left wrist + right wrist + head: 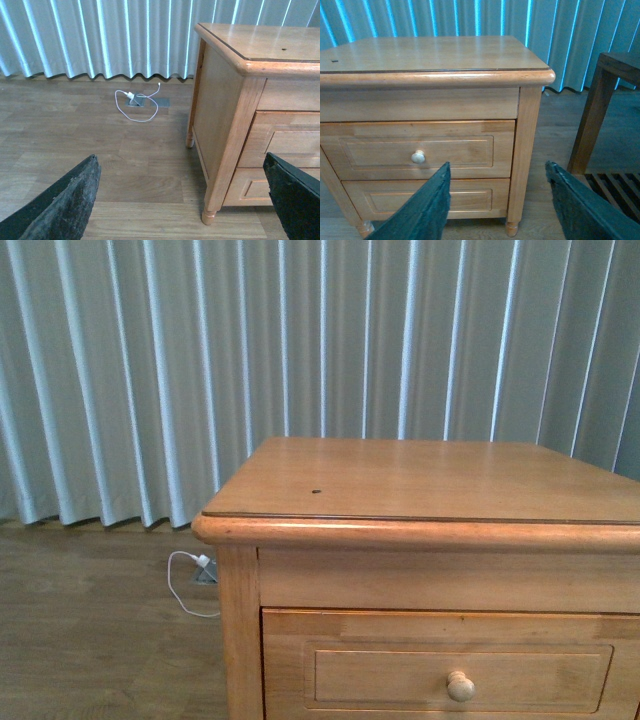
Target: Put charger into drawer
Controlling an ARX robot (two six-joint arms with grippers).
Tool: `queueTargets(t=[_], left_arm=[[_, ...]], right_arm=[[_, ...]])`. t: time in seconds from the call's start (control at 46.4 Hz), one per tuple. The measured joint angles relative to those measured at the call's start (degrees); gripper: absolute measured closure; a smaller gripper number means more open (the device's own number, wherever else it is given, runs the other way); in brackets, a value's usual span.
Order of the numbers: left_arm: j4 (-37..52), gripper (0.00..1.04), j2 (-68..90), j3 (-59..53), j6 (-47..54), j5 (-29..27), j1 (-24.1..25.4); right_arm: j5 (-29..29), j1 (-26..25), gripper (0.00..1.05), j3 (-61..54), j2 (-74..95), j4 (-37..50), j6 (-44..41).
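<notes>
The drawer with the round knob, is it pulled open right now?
No, the drawer sits flush with the cabinet front in the right wrist view, its knob untouched and none of its inside showing.

The right end effector (pixel 497 200) hangs with fingers spread wide before the closed drawer (pixel 417 150) and its pale knob (pixel 418 157). A dark wooden piece (pixel 600 100), perhaps a chair, stands just beside the cabinet (pixel 530 130).

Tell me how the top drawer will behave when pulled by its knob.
The drawer is wide with one central knob, so it will probably slide straight. The knob is small, round and smooth, so a hand may slip. The wood looks rigid.
</notes>
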Motion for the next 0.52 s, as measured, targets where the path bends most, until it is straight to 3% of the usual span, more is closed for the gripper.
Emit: queueTargets(t=[0.237, 0.517], left_arm=[[0.0, 0.06, 0.0, 0.0, 0.0, 0.0, 0.0], [0.0, 0.06, 0.0, 0.0, 0.0, 0.0, 0.0]], right_arm=[[0.0, 0.0, 0.07, 0.0, 0.0, 0.0, 0.1], [0.0, 0.0, 0.09, 0.0, 0.0, 0.0, 0.0]])
